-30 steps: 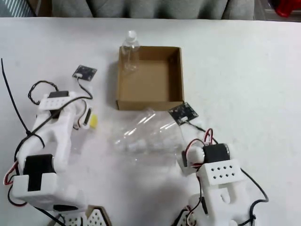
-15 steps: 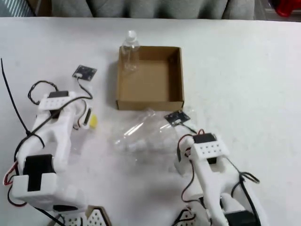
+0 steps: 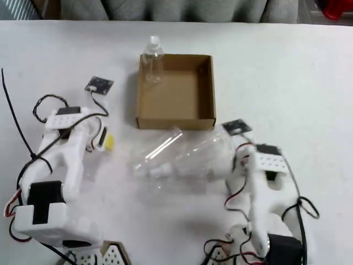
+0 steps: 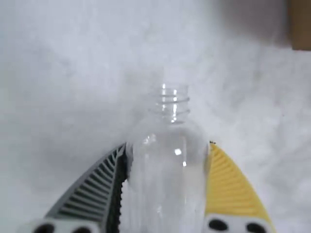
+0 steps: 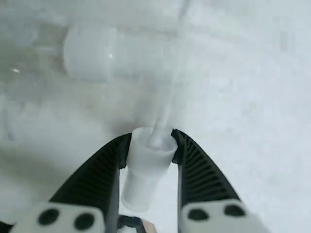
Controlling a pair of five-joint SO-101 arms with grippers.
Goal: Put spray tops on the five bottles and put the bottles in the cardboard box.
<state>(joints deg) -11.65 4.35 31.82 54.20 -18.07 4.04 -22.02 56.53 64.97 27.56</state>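
1. At the left of the white table (image 3: 287, 72): grips a clear uncapped bottle (image 4: 167, 189) in the left gripper (image 4: 166, 147), with the grey finger (image 4: 97, 189) on one side and the yellow finger (image 4: 228, 184) on the other. Both press tight against the body, and the threaded neck points away from the wrist.
2. At the right: pinches a white spray top (image 5: 146, 167) in the right gripper (image 5: 151, 136), black fingers (image 5: 97, 179) closed on its collar, thin dip tube (image 5: 167, 97) running out ahead toward a second spray top (image 5: 92, 58) lying blurred on the table.
3. Between the two arms, just in front of the cardboard box (image 3: 176, 121): shows a heap of clear bottles (image 3: 182, 157) on their sides — count hard to tell.
4. Farther back: shows the box open-topped, with one capped bottle (image 3: 151, 58) upright at its far left corner — apparently inside, though not certain.
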